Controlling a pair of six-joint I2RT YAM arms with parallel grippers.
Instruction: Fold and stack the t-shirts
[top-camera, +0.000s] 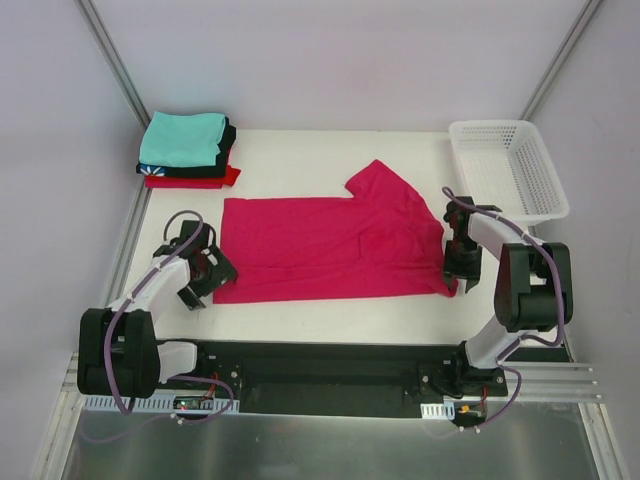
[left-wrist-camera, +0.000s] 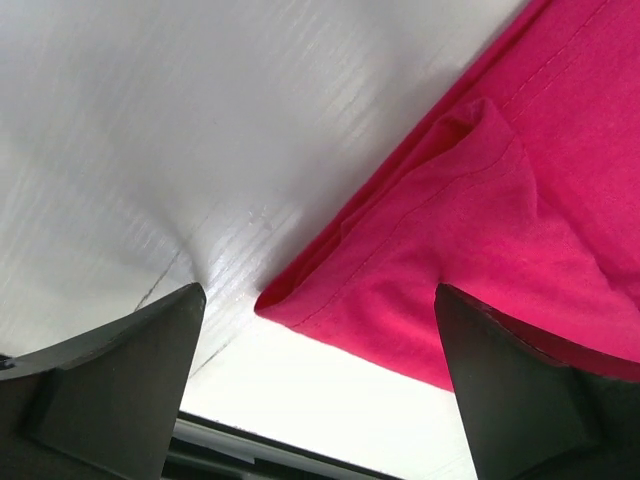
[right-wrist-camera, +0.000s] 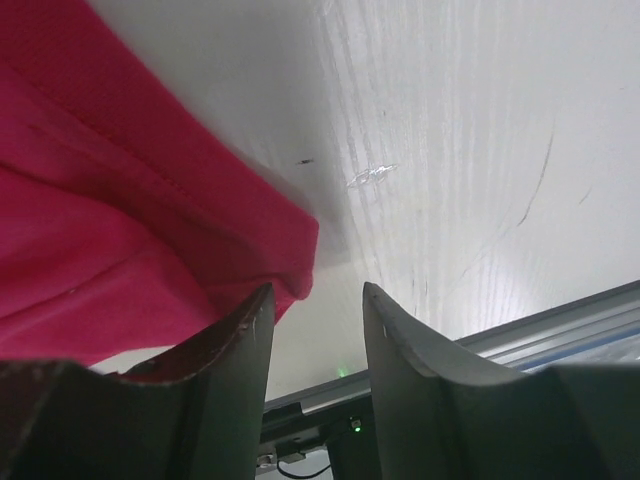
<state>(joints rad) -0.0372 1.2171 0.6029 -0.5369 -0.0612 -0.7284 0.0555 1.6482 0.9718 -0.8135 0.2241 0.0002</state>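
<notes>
The crimson-pink t-shirt (top-camera: 330, 245) lies partly folded on the white table, one sleeve pointing to the back. My left gripper (top-camera: 205, 275) is open just off the shirt's near-left corner (left-wrist-camera: 300, 305), which lies between the fingers without touching them. My right gripper (top-camera: 462, 268) is open at the shirt's near-right corner (right-wrist-camera: 290, 270); the cloth edge sits beside the left finger (right-wrist-camera: 230, 360), not clamped. A stack of folded t-shirts, teal (top-camera: 183, 138) on top of black (top-camera: 222, 158) and red (top-camera: 205, 180), sits at the back left.
A white plastic mesh basket (top-camera: 508, 165) stands at the back right. The table's near edge and a black rail (top-camera: 330, 365) run between the arm bases. Grey walls close in on the table's left and right sides.
</notes>
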